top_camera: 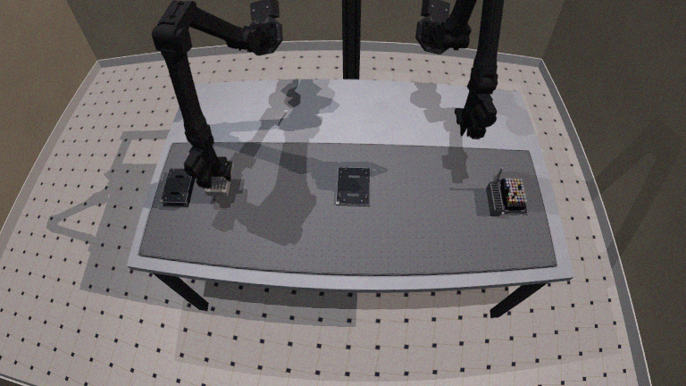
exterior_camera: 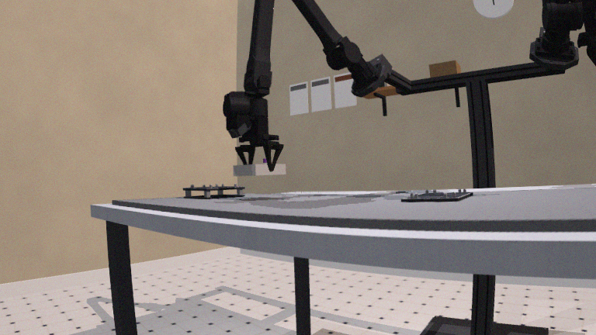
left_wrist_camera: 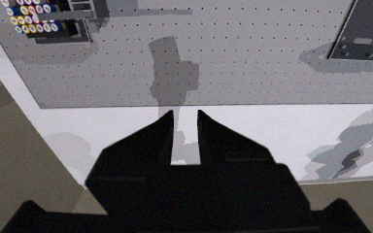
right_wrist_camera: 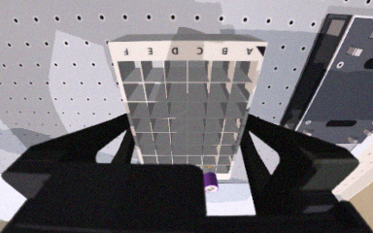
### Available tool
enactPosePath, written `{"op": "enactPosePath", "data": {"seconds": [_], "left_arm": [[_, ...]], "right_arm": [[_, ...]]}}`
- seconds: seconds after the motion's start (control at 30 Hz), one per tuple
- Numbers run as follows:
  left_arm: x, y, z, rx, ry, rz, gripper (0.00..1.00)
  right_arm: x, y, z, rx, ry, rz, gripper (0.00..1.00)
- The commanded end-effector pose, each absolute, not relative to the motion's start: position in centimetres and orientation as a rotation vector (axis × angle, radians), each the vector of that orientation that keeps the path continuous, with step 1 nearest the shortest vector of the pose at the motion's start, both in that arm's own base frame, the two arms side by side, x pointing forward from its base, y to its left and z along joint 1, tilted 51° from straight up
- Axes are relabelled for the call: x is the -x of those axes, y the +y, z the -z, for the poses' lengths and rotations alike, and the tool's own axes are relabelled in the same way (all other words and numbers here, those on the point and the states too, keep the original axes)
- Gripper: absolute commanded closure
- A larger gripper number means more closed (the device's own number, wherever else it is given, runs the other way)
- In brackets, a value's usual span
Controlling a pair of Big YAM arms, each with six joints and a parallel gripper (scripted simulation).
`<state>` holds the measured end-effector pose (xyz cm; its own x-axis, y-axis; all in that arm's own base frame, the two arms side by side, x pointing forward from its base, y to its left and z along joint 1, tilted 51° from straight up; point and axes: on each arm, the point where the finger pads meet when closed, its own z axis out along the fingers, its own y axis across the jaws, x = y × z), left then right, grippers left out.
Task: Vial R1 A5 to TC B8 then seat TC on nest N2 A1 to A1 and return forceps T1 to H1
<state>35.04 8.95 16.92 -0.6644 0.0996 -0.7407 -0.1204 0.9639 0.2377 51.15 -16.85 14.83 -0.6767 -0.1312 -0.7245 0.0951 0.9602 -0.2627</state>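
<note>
My right gripper (top_camera: 218, 175) (exterior_camera: 260, 166) (right_wrist_camera: 187, 116) is shut on the pale carrier TC (top_camera: 217, 189) (exterior_camera: 244, 170) (right_wrist_camera: 138, 50), across its sides, and holds it level above the mat beside raised nest N2 (top_camera: 177, 188) (exterior_camera: 213, 189) (right_wrist_camera: 340, 83). TC's triangle is at the corner nearest N2 in the right wrist view. One purple-capped vial (right_wrist_camera: 210, 181) (exterior_camera: 264, 160) stands in TC near the end far from the letters; its well is partly hidden. My left gripper (top_camera: 466, 132) (left_wrist_camera: 186, 116) is slightly open and empty. Forceps T1 (top_camera: 498, 174) stand in holder H1 (top_camera: 496, 198), beside rack R1 (top_camera: 504, 192).
A low nest (top_camera: 353, 187) (exterior_camera: 437, 196) (left_wrist_camera: 359, 29) without a carrier lies mid-mat. Many coloured caps (top_camera: 515, 192) (left_wrist_camera: 36, 18) fill R1 at the far end. N2 has upright locators and nothing on it.
</note>
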Motion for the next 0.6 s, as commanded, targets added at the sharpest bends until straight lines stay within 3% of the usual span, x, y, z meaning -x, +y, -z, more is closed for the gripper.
{"op": "enactPosePath", "data": {"seconds": [0.0,0.57], "left_arm": [[-35.3,9.1,-17.6,0.032,2.258,-0.337,0.77],[-35.3,9.1,-17.6,0.032,2.258,-0.337,0.77]], "right_arm": [[-51.2,-17.7,-17.2,0.036,2.250,0.383,1.00],[-51.0,-20.2,-17.9,0.037,2.251,0.384,1.00]]}}
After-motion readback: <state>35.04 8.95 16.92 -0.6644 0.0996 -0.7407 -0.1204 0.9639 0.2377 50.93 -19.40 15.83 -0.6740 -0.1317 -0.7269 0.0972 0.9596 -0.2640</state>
